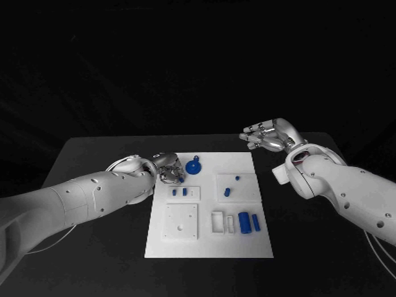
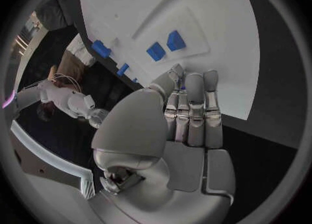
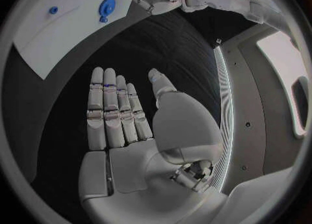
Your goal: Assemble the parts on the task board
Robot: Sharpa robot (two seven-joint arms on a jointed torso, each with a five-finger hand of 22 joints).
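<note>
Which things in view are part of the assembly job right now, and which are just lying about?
Part of the job:
- white board
- round blue part near the left robot hand
- tall blue part
- two small blue blocks
- right robot hand, held open past the board's far right corner

Just there:
- black table; nothing loose seen on it

A white task board (image 1: pixel 207 244) is lying on a black worktop (image 1: pixel 100 154), carrying small blue parts (image 1: pixel 244 222); each silver robot hand (image 1: pixel 167 168) is showing on a white arm (image 1: pixel 82 198).
</note>
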